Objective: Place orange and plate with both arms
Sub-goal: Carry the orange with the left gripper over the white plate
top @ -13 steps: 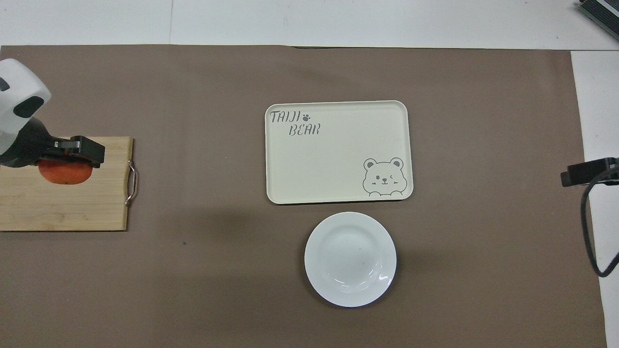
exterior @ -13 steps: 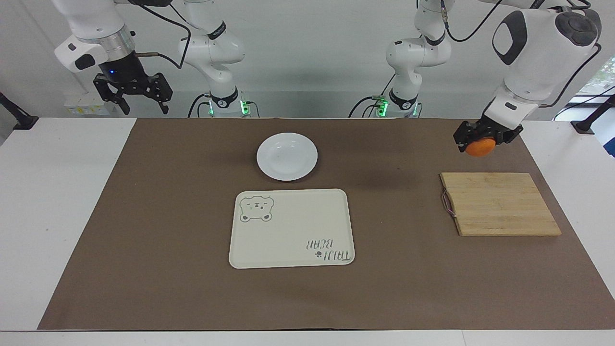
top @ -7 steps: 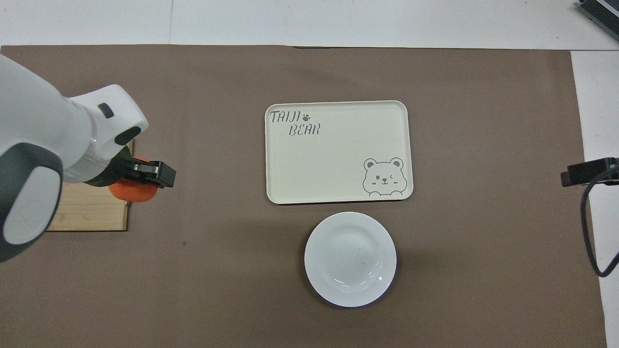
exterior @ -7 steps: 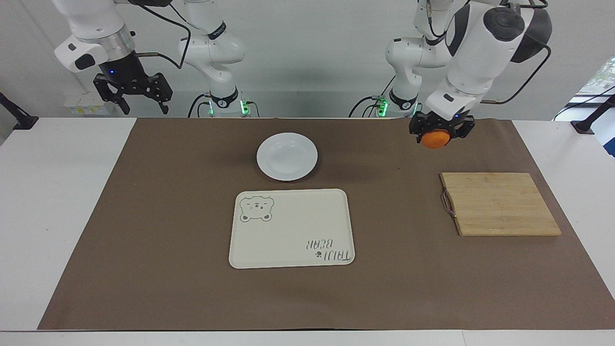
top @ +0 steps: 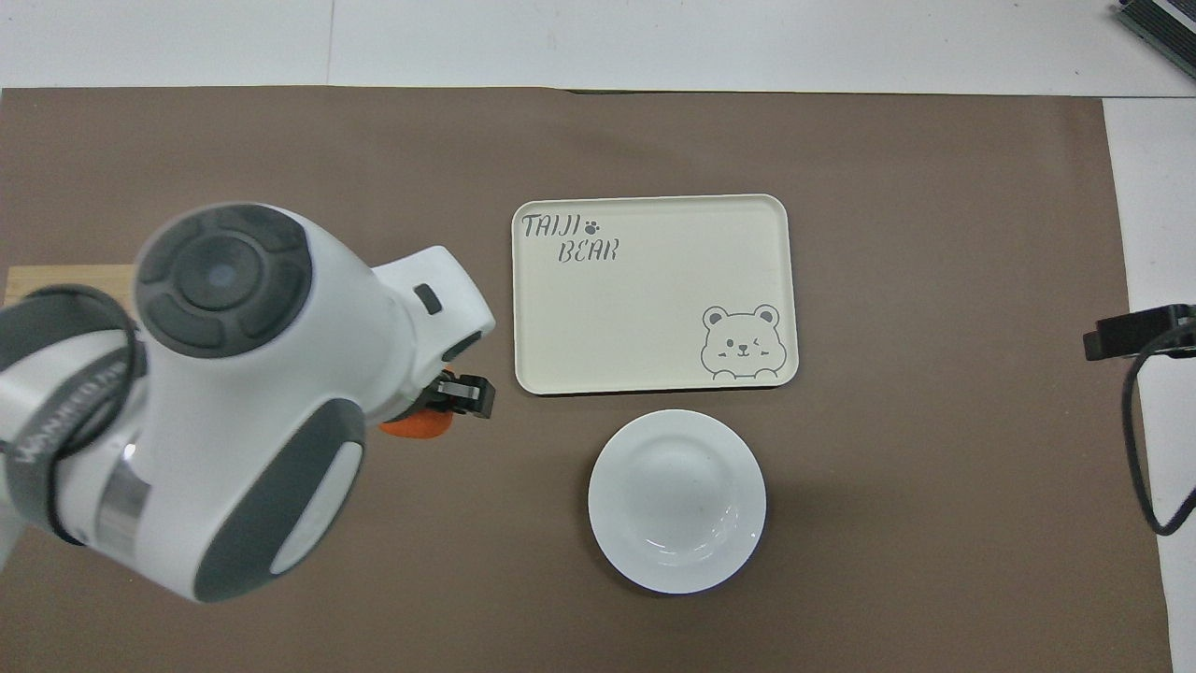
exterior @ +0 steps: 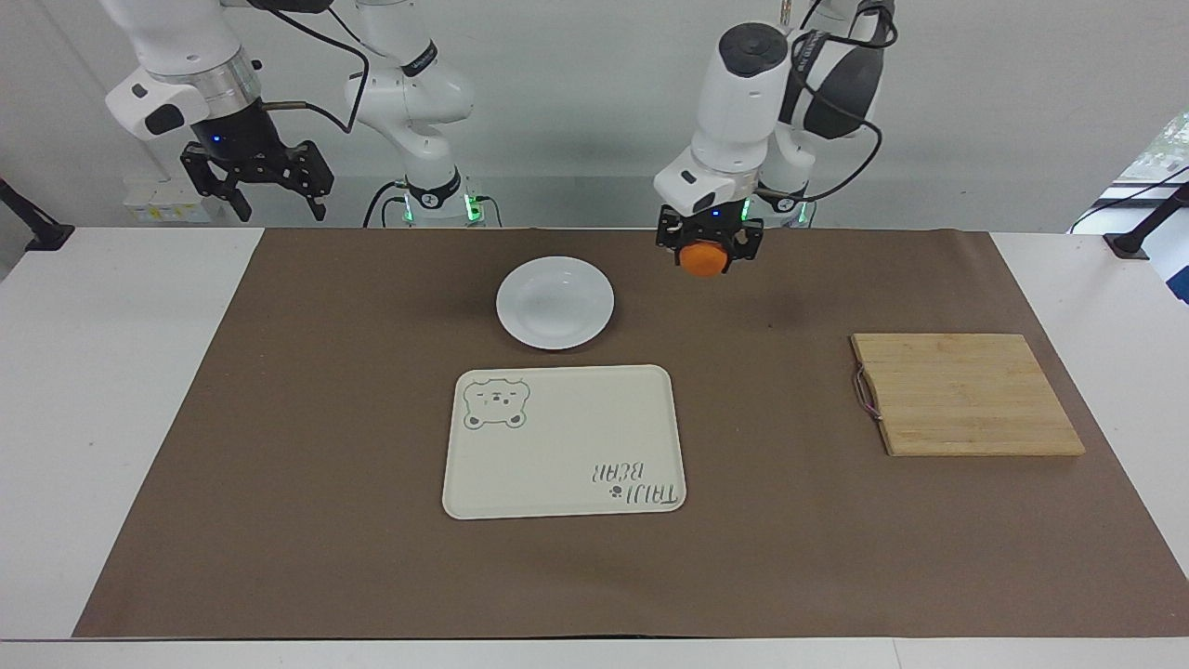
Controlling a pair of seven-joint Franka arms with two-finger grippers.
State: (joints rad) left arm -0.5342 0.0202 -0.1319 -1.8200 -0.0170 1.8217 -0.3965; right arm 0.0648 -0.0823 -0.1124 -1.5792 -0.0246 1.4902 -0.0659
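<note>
My left gripper (exterior: 706, 253) is shut on the orange (exterior: 703, 259) and holds it in the air over the brown mat, between the white plate (exterior: 555, 303) and the wooden board. In the overhead view the left arm hides most of the orange (top: 418, 427); only its lower edge shows under the gripper (top: 439, 408). The plate (top: 676, 501) lies empty on the mat, nearer to the robots than the cream bear tray. My right gripper (exterior: 256, 180) is open and empty, waiting high up at the right arm's end of the table; its tip shows in the overhead view (top: 1135, 333).
The cream bear tray (exterior: 564, 440) lies mid-mat, also in the overhead view (top: 652, 294). A wooden cutting board (exterior: 964, 393) with a metal handle lies toward the left arm's end. Two smaller white arms with green lights stand at the back.
My left gripper has carried the orange away from above the cutting board toward the plate, across the mat. The right arm has not moved.
</note>
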